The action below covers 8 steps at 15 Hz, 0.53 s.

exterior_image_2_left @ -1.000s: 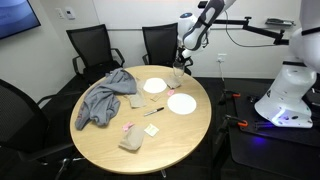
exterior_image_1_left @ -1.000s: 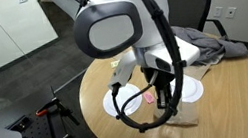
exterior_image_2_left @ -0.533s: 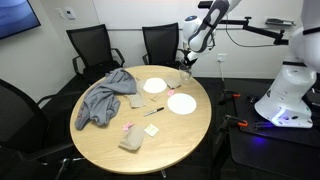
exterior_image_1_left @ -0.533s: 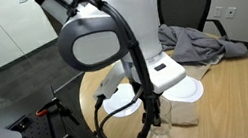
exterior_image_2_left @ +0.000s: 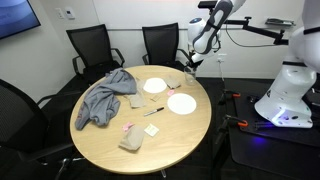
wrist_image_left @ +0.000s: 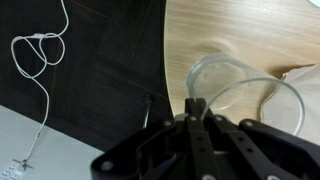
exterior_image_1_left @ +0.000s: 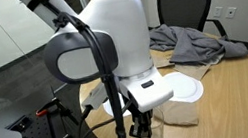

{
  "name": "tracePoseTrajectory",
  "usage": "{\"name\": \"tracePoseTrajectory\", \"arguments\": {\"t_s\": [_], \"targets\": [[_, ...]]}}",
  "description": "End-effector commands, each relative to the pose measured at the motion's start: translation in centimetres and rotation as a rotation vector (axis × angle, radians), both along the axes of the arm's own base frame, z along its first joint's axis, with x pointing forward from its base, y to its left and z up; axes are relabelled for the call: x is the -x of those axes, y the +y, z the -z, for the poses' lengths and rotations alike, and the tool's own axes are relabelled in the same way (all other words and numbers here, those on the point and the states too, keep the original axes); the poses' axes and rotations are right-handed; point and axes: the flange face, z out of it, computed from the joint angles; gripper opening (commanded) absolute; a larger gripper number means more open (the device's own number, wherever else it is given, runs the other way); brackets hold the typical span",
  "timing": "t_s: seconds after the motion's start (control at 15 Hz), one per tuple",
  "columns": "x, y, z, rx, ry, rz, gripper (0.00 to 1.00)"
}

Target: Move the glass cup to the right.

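In the wrist view the pincer [wrist_image_left: 195, 104] was nipped shut on one wall of the glass cup [wrist_image_left: 243, 92], which stood close to the edge of the wooden surface [wrist_image_left: 235, 25]. The move right would go best low and slow, away from that edge, since a one-wall hold could let it swing.

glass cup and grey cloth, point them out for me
glass cup [wrist_image_left: 238, 90]: wrist view, on its see-through middle inside the rim.
grey cloth [exterior_image_2_left: 105, 98]: in an exterior view, on the middle of the crumpled heap.
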Motion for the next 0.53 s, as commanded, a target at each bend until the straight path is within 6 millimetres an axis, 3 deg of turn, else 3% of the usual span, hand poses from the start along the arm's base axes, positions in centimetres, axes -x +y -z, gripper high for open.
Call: {"name": "tracePoseTrajectory", "arguments": {"t_s": [0.0,0.47], "targets": [[1.1,0.5,-0.3,-0.011,-0.077,0.033,0.01],[2.1,1.2,1.4,-0.037,-0.148,0.117,0.01]]}}
